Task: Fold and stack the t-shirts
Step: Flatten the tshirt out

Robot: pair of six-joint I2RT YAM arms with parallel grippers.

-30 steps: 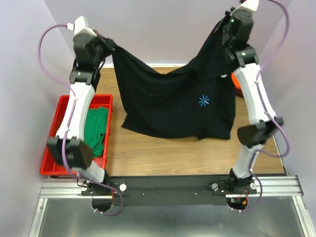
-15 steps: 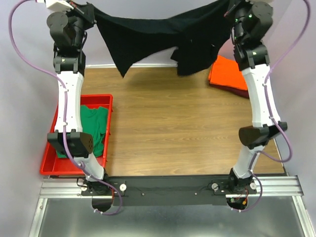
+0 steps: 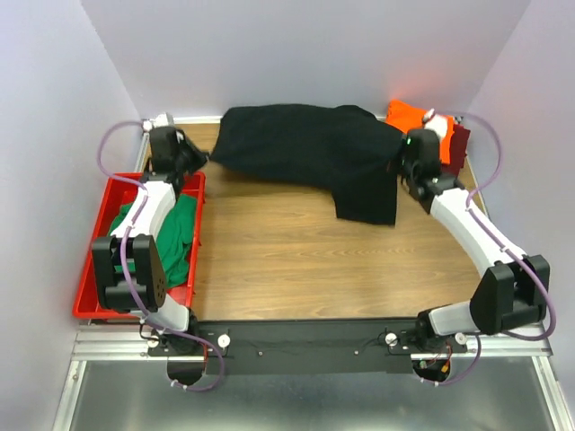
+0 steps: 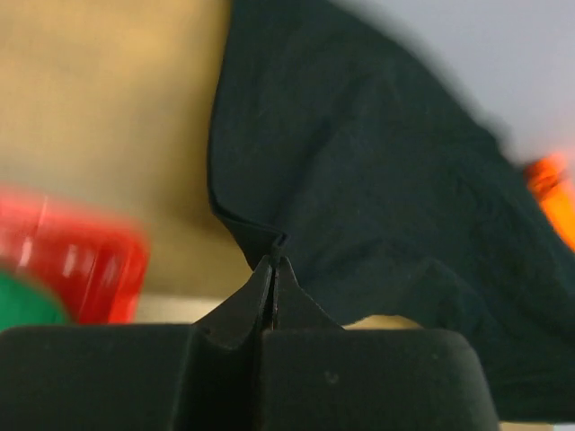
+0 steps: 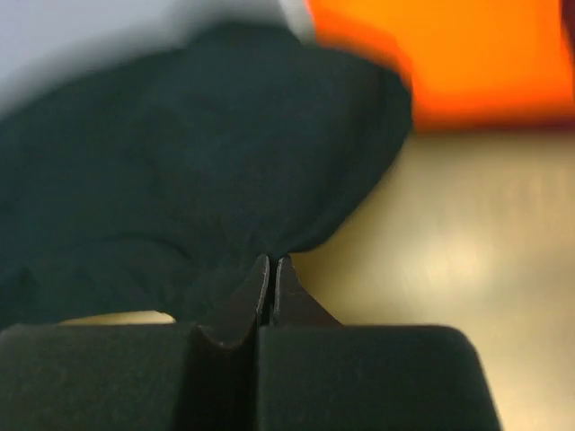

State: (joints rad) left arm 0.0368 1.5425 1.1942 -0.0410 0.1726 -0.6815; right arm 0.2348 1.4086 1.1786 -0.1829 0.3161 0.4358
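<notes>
The black t-shirt is held stretched in the air over the back of the table, one part hanging forward toward the middle. My left gripper is shut on its left edge. At the shirt's right end my right gripper is shut on the cloth. The orange t-shirt lies folded at the back right on top of the dark maroon t-shirt. The green t-shirt is bunched in the red tray.
The red tray stands at the table's left edge beside my left arm. Purple walls close in the back and both sides. A black rail with the arm bases runs along the near edge.
Both arms have come down from high above the table, bringing the black t-shirt down toward the back of the table, still held up in the air.
</notes>
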